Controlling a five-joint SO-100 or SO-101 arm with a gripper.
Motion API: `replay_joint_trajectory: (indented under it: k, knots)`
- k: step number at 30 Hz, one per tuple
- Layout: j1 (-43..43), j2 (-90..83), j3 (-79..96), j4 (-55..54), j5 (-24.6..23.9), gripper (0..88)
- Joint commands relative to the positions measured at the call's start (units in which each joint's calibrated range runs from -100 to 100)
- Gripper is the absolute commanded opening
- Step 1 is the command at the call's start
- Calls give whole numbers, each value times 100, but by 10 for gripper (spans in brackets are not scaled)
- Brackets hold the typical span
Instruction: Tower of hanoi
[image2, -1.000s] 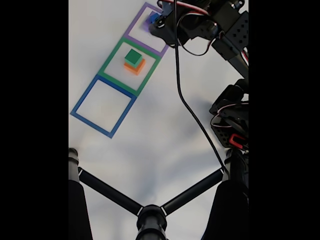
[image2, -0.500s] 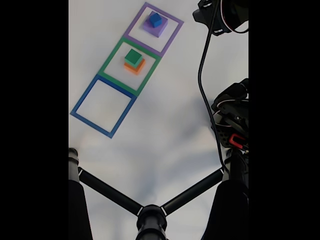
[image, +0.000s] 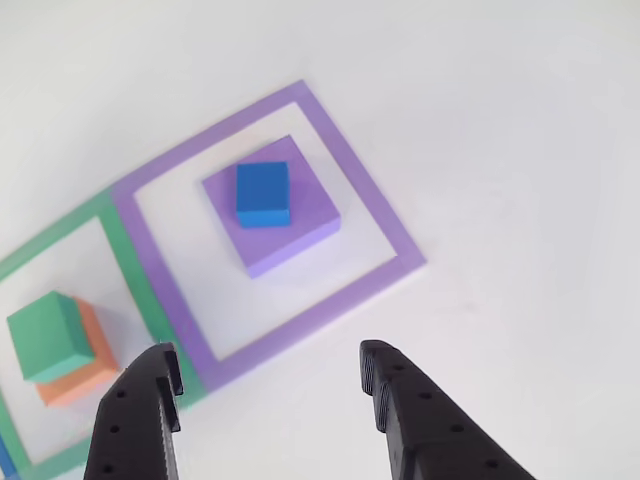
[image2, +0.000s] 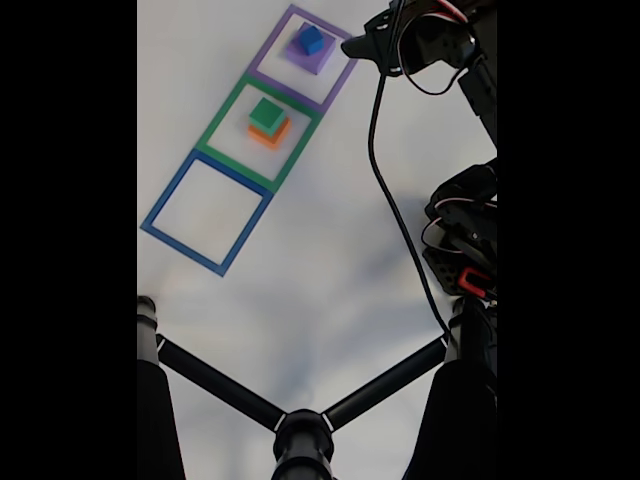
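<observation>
The small blue cube (image: 263, 194) is seen resting on the flat purple square block (image: 300, 225) inside the purple taped square outline (image: 385, 215). The black two-finger gripper (image: 270, 372) is held wide open and empty, just short of that outline. For a clean pick, the jaws should be centred over the cube and lowered only to its sides, so the purple block is not disturbed.

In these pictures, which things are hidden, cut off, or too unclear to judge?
- Flat orange square block: mostly covered by the green cube in the other view.
- Blue tape square outline: cut off at the other view's bottom-left corner.
- Black gripper: the picture's lower edge crops its base.
- Small blue cube: too small in the fixed view to judge centering.
</observation>
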Motion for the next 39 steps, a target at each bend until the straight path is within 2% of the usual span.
replay_joint_trajectory:
  k: [1, 5, 11, 21, 26, 39]
  knots:
    - [140, -23, 1042, -1823, 78, 216]
    - [170, 281, 2105, -3547, 78, 230]
    - [-51, 850, 2587, -4964, 78, 239]
    - [-203, 2901, 2514, -7465, 78, 261]
    - [-241, 3454, 2442, -8023, 78, 262]
    - [-348, 4183, 1987, -8347, 78, 241]
